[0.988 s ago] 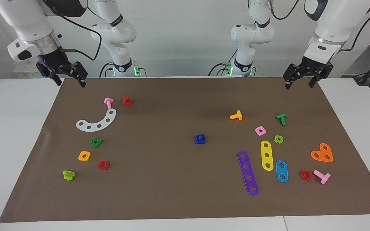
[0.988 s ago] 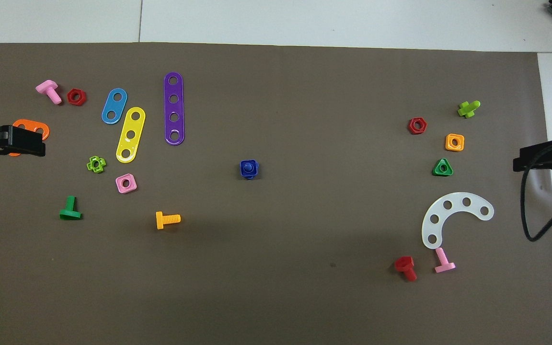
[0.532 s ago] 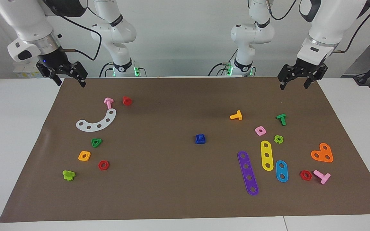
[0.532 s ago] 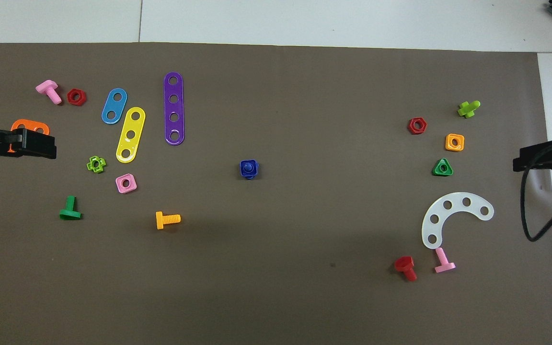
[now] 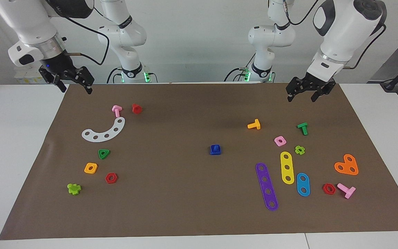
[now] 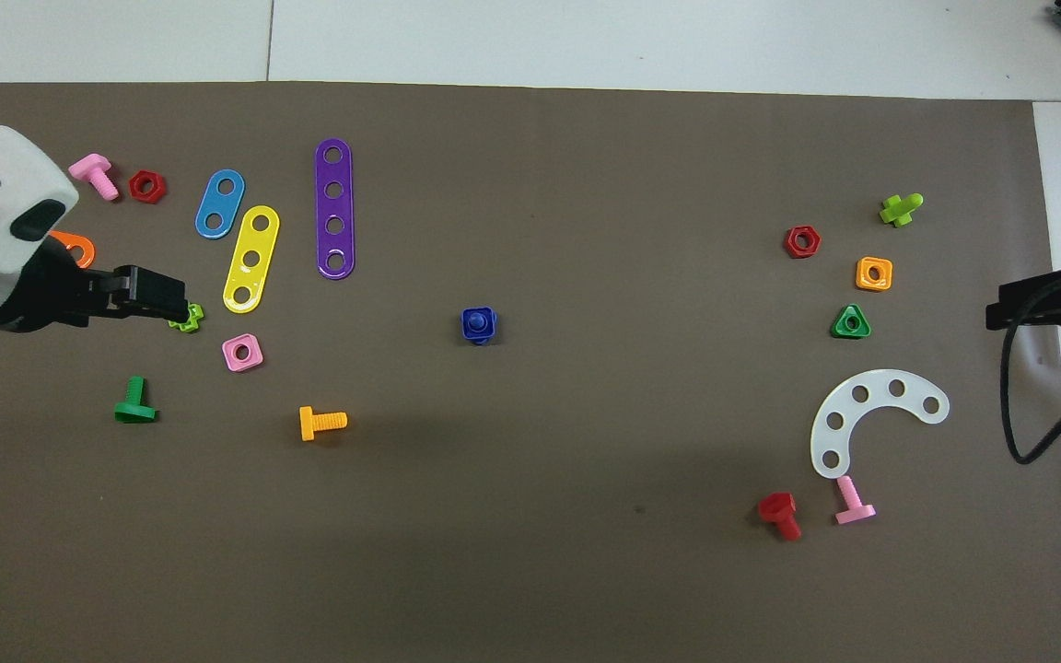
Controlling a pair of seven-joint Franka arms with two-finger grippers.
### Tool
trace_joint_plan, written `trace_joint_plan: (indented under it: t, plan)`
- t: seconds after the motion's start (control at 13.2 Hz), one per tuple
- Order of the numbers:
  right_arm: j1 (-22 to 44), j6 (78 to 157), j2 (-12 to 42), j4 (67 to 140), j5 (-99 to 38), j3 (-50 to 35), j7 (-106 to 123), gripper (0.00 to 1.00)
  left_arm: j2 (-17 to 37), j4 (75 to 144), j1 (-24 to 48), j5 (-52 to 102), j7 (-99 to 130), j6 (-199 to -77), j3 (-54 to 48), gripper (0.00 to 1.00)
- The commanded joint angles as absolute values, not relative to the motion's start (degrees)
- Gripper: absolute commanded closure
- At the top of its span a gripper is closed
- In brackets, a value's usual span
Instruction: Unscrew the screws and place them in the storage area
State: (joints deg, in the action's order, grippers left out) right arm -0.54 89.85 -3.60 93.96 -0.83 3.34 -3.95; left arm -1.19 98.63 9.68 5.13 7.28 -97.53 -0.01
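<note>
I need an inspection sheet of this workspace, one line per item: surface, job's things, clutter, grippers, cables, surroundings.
Surface: brown mat on a white table.
Job's things: blue bolt and nut, joined, mid-mat, untouched.
Clutter: purple strip, yellow strip, light-blue strip, orange heart plate, white arc, plus loose bolts and nuts at both ends.
Grippers: left gripper in the air over the left part of the mat, jaws open, empty; right gripper waits at the mat's right edge, jaws open, empty.
Cables: black cable hangs by the right gripper.
Surroundings: white wall; two more robot arms at the back, some equipment at the sides.
</note>
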Motion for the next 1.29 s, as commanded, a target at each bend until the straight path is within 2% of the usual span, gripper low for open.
trace_joint_plan:
  t: [0.0,0.15,0.3,0.68,0.99,1.22]
  plan:
    - [-1.3,89.9,-4.5,94.7,-1.0,2.5,-4.9,0.00,3.8,99.1,16.1,6.5,14.8,-105.0,0.6,0.00]
    - [-1.3,89.9,-4.5,94.7,-1.0,2.5,-4.9,0.00,8.2,99.2,21.3,6.6,21.9,-111.5,0.6,0.01]
    - [-1.3,89.9,-4.5,94.7,-1.0,2.5,-4.9,0.00,9.9,101.0,24.2,6.7,23.6,-117.3,0.5,0.02]
    - [-1.3,89.9,-4.5,94.7,-1.0,2.5,-4.9,0.00,20.8,100.0,32.1,5.8,29.5,-128.0,0.8,0.07]
    - [-1.3,89.9,-4.5,94.7,-1.0,2.5,-4.9,0.00,24.7,101.0,33.7,4.2,29.1,-132.8,0.8,0.11]
    - [-1.3,89.9,-4.5,94.7,-1.0,2.5,-4.9,0.00,25.1,102.1,34.0,2.4,27.6,-134.4,0.8,0.14]
